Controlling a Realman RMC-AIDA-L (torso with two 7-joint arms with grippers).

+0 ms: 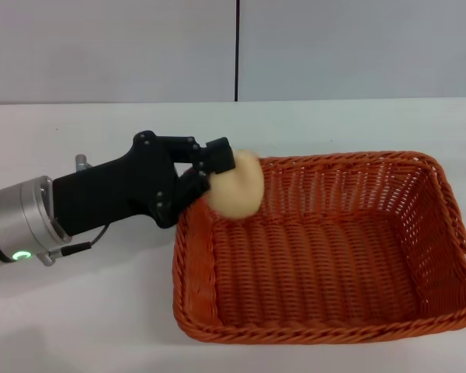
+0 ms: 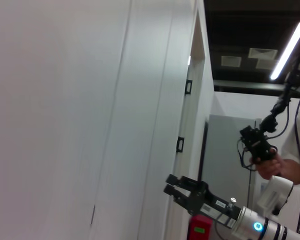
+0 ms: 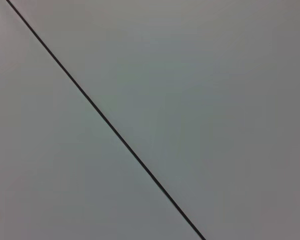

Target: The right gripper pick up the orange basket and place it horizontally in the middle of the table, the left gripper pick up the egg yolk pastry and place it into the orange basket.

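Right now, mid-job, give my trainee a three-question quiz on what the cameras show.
1. True or false: the left gripper is shut on the egg yolk pastry.
2. Where is the pastry? A) lying on the basket floor B) held above the orange basket at its far-left corner C) on the table outside the basket
3. Fill in: the basket's long side runs ____ across the head view.

Key: 1 true; 2 B; 3 left to right. The right gripper shows in the left wrist view, away from the basket.

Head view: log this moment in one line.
left gripper: shut on egg yolk pastry | pastry: over orange basket rim | basket: on table
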